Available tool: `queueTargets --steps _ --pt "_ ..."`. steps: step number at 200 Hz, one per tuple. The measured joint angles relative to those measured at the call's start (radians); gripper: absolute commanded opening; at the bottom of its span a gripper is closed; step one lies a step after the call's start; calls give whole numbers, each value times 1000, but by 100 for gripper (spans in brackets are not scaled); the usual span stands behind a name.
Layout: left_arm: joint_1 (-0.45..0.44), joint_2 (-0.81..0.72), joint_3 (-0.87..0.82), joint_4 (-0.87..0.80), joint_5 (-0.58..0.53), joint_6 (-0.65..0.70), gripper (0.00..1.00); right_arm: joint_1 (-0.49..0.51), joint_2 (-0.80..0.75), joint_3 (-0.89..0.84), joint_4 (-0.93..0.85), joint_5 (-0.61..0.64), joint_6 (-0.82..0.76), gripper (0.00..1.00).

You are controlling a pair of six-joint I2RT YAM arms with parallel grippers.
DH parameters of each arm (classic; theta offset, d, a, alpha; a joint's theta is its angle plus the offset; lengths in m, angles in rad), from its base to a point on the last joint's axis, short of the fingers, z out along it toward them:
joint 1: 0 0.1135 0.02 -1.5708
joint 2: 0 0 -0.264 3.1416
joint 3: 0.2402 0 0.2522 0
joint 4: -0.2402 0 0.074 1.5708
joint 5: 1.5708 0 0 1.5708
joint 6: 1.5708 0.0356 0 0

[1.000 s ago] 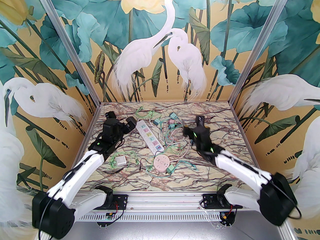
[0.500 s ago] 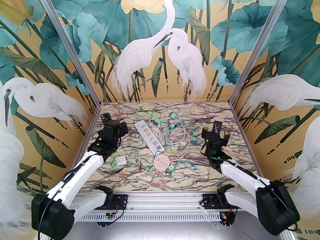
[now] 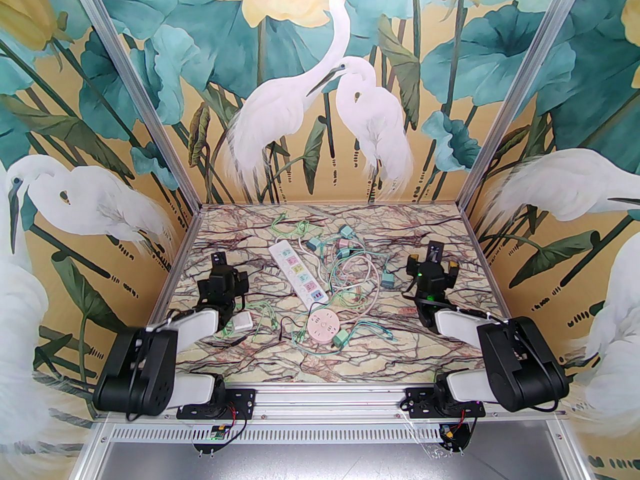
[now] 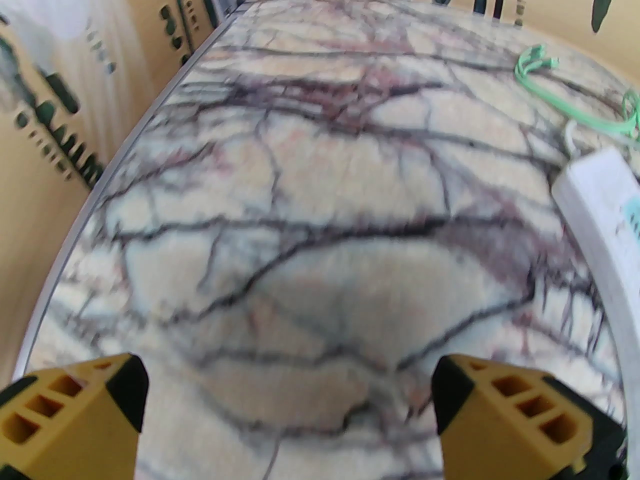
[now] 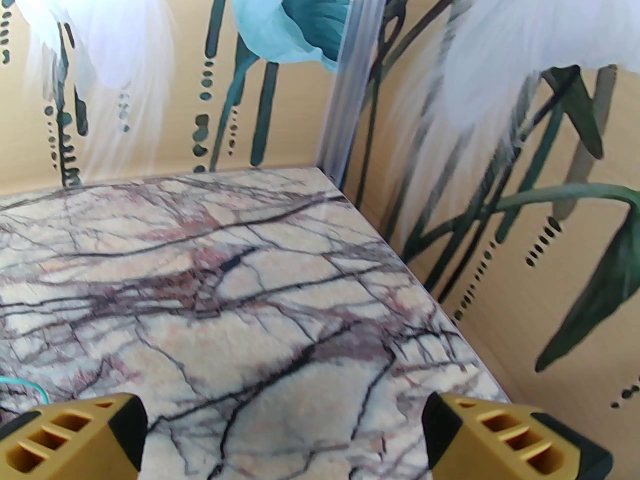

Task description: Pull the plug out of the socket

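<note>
- Power strip (image 3: 299,274), white: one, lying diagonally mid-table with its coloured outlets bare.
- Round socket (image 3: 323,329), pink: one, nearer than the strip.
- Plug cluster (image 3: 342,242), teal and pink: about four, right of the strip's far end; the tangle blurs the count.
- Loose plug (image 3: 387,281), teal: one, lying on the table (image 3: 450,348) between the strip and the right arm.
- Rim plug (image 3: 341,338), teal: one, touching the round socket's right side.
- Adapter (image 3: 241,322), white and square: one, near left.
- Cables (image 3: 350,273), green and white: tangled, uncounted.
- Left gripper (image 4: 295,408): released, over bare marble left of the strip.
- Right gripper (image 5: 285,433): released, holding nothing, near the right wall.
</note>
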Motion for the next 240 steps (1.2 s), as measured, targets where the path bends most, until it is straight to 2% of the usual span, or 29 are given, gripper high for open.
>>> queueTargets --steps 12,35,60,71,117,240 --pt "18 13 9 61 49 -3 100 -22 38 -40 98 -43 -1 99" --pt "44 67 4 231 135 -16 100 -45 59 -95 138 -106 -1 99" --pt "49 115 -35 351 218 -15 100 -65 105 -99 248 -180 0 99" --pt "49 131 -51 382 246 -14 100 -71 121 -93 238 -200 1 99" --pt "49 137 -58 455 285 -8 99 -116 121 -34 179 -239 33 99" --pt "49 137 -58 480 298 -7 100 -117 121 -28 133 -251 45 99"
